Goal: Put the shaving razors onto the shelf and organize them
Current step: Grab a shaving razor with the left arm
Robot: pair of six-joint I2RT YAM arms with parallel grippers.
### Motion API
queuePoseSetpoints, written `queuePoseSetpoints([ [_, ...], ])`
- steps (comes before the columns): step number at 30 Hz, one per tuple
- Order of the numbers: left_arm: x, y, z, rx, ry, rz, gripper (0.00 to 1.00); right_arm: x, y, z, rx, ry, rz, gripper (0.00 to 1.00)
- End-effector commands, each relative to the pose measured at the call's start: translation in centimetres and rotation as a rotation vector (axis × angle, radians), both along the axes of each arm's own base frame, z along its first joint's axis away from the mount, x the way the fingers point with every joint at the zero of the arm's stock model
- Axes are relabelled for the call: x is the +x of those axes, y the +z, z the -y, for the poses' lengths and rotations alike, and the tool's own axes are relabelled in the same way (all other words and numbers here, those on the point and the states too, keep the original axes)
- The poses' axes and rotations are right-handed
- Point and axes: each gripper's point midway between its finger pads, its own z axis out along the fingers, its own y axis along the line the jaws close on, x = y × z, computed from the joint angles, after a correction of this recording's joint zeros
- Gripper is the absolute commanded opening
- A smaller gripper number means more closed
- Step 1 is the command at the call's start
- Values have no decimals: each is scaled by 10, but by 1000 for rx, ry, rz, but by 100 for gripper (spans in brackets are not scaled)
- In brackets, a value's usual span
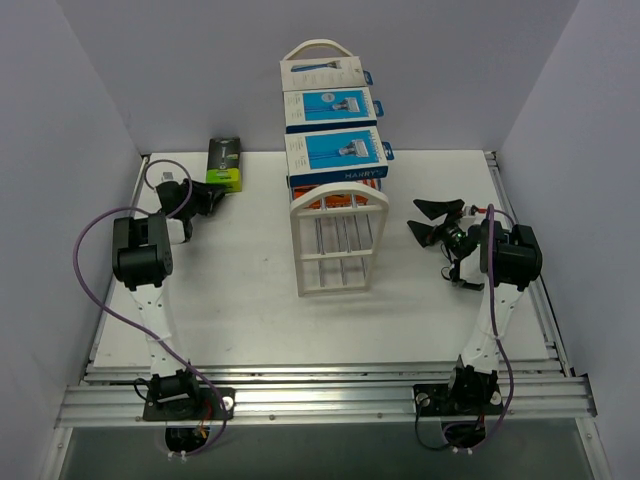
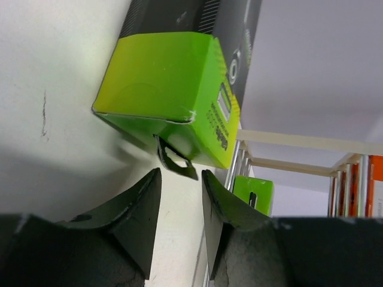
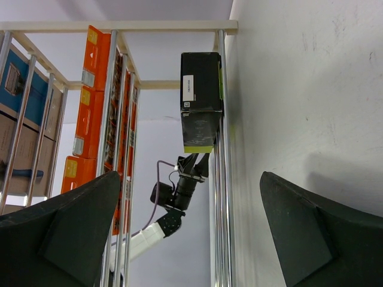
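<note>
a black-and-lime razor box is lying flat near the far left corner of the table, well apart from the shelf, so it is looking like the one not yet placed. the left gripper is hovering low just in front of it, its fingers standing a little apart with nothing between them. the box's black hang tab is sitting just ahead of that gap, which is probably why the gripper is lying so low and so narrow. on the shelf, standing mid-table toward the far edge, the blue-and-white boxes are lying in a row on the top tier, the orange boxes are standing packed below, and a second black-and-lime box is sitting inside against the bars. the right gripper is hanging off the shelf's right side, jaws spread wide and holding nothing, likely on hand to steady things. the shelf's arched end and thin bars are blocking a straight path in, so the loose box is probably needing an open side.
</note>
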Motion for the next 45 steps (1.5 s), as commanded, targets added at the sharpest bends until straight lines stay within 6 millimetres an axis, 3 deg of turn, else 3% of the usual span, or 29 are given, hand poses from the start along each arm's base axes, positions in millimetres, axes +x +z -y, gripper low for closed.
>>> queuePoseSetpoints([
  [1,11,33,-10,-47,36,185,41,-21,-16,-3,-106,-2,164,100],
  [8,10,45,-7,-52,8,264,39,-21,-20,-5,-103,1,156,100],
  [18,11,17,-5,-63,-7,173,41,-22,-20,-5,-103,4,156,100],
  [23,11,9,-7,-55,-9,153,26,-21,-22,-5,-101,4,151,100],
  [28,16,6,-13,-40,-14,130,23,-21,-20,-5,-103,6,156,100],
  [30,20,18,-19,16,-23,153,22,-22,-20,-5,-106,4,156,100],
  [31,19,12,-22,30,-20,112,20,-22,-20,-5,-105,7,158,100],
  [33,23,27,-27,65,-24,128,11,-21,-17,-5,-101,10,163,100],
  [34,21,27,-27,61,-27,115,3,-21,-16,-5,-102,11,166,100],
  [39,9,42,-16,12,-64,89,2,-19,-6,-5,-139,12,168,100],
  [41,-2,42,-10,13,-89,40,2,-20,-14,-4,-191,10,127,100],
  [42,-9,52,-6,48,-113,39,2,-17,-7,-2,-224,-2,131,100],
  [43,-19,47,-5,55,-123,-17,2,-16,-11,0,-288,-6,134,100],
  [44,-26,64,-4,78,-134,-5,2,-17,-22,2,-308,-2,60,100],
  [45,-40,55,-3,114,-156,-63,2,-13,-11,7,-352,-32,68,100],
])
